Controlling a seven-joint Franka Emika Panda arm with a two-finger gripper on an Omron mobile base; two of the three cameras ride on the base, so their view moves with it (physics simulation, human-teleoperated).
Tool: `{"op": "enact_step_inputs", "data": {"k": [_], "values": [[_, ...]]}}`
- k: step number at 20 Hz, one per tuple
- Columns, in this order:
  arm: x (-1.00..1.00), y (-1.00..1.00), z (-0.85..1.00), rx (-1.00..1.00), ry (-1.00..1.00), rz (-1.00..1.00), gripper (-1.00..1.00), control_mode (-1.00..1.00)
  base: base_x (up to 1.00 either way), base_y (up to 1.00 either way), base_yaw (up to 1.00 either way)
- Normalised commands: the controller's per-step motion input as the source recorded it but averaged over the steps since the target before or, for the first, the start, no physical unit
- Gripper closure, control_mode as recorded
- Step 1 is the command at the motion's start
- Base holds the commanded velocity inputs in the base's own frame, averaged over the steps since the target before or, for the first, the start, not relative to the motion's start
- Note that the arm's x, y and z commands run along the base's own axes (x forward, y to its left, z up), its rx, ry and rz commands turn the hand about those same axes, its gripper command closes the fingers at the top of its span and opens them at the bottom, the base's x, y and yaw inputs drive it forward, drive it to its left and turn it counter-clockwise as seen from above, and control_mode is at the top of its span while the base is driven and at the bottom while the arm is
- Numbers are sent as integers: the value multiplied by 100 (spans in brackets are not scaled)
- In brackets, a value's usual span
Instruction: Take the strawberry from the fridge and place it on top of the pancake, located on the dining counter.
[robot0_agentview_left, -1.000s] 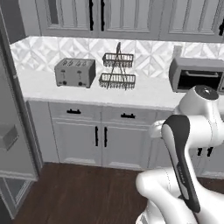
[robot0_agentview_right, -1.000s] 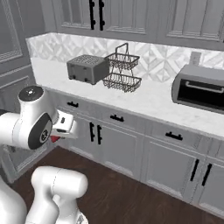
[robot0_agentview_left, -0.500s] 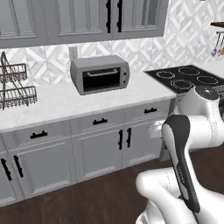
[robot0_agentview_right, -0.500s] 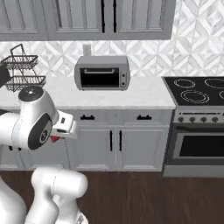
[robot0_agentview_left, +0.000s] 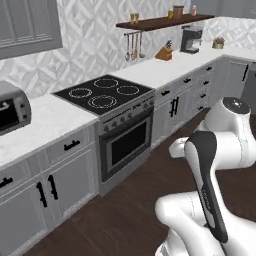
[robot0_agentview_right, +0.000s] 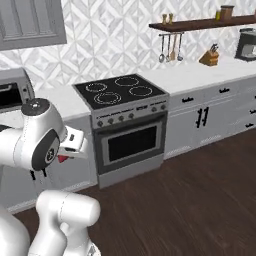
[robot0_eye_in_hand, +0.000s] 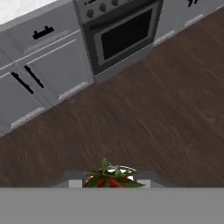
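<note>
Between my fingertips, at the bottom of the hand view, sits the strawberry (robot0_eye_in_hand: 113, 179): red flesh with green leaves on top. My gripper (robot0_eye_in_hand: 112, 183) is closed on it, the jaws held well apart and the fruit clamped between them. In the right base view a small red patch of the strawberry (robot0_agentview_right: 62, 158) shows just under my white wrist block, against my rounded forearm.

My arm is folded in close to my body. In the left base view my upper link, white with a dark stripe, rises from the lower right, and the joint above it bends back toward the left. In the right base view my elbow joint stands high at the left, with the wrist tucked low beside it. My hand hangs above the dark wood floor (robot0_eye_in_hand: 144, 118) and looks down at it, well short of the cabinets.

Ahead of me stands the oven (robot0_agentview_right: 131, 142), with a black cooktop (robot0_agentview_left: 104, 92) set into a white counter (robot0_agentview_right: 195, 75). Grey cabinets (robot0_agentview_left: 47, 187) flank it. To the left sits a toaster oven (robot0_agentview_left: 11, 111); to the far right, a shelf (robot0_agentview_right: 205, 22) hangs on the tiled wall.
</note>
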Motion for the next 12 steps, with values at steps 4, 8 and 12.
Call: {"op": "enact_step_inputs", "data": {"k": [4,8,12], "values": [[0,0,0,0,0,0,100,100,0,-85,-78],[0,0,0,0,0,0,100,100,0,-60,-84],[0,0,0,0,0,0,100,100,0,-47,-88]]}}
